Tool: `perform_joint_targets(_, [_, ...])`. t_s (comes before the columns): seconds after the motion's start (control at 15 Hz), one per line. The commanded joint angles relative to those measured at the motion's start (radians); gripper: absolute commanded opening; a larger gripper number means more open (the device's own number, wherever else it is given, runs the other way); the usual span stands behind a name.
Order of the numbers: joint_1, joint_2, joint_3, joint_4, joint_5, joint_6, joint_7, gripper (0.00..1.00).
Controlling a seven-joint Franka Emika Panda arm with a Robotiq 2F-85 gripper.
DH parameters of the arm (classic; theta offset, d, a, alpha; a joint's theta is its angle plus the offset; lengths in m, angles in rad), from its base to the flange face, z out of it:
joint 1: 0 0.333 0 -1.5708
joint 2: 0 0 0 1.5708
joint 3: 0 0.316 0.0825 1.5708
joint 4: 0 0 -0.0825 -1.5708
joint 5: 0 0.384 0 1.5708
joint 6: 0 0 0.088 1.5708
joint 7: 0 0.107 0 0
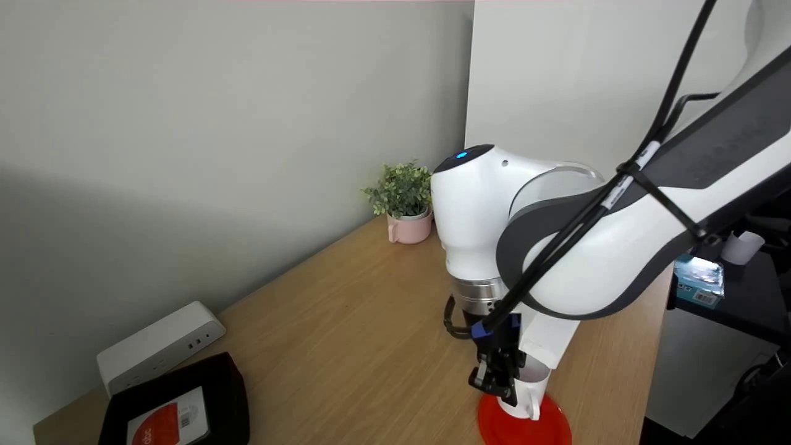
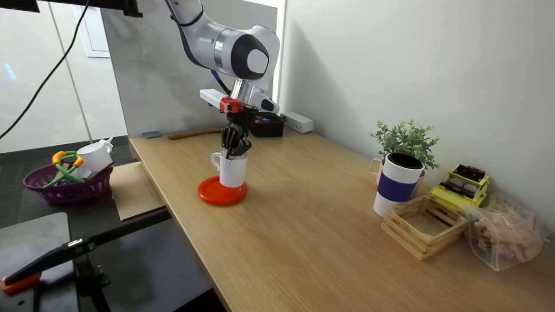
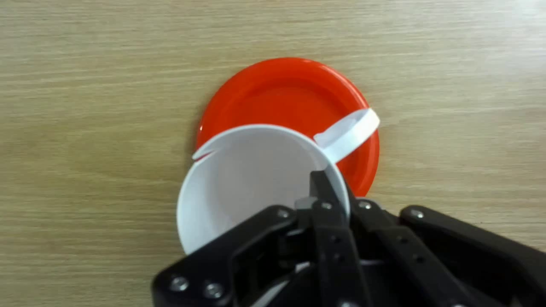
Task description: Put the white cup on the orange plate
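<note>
Probably light, stiff and slick, the white cup (image 3: 251, 179) is pinched in your gripper (image 3: 334, 184) by the rim (image 3: 264, 126) near its handle (image 3: 356, 131), over the orange plate (image 3: 286, 96), contact unclear; favor that hold, clear of the apparent notch (image 3: 203, 156).
</note>
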Motion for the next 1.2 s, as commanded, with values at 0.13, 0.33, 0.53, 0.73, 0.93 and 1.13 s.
perform_joint_targets(0.13, [0.019,0.07,0.023,0.084,0.045,-0.06,-0.023,0.01])
perform_joint_targets(0.33, [0.05,0.048,0.013,0.033,0.071,-0.035,0.061,0.01])
perform_joint_targets(0.53, [0.07,0.028,0.003,-0.005,0.1,-0.022,0.155,0.01])
perform_joint_targets(0.73, [0.081,0.019,-0.007,-0.022,0.118,-0.014,0.221,0.01])
perform_joint_targets(0.93, [0.085,0.013,-0.021,-0.027,0.107,-0.017,0.262,0.01])
perform_joint_targets(1.13, [0.089,0.009,-0.033,-0.026,0.095,-0.026,0.293,0.01])
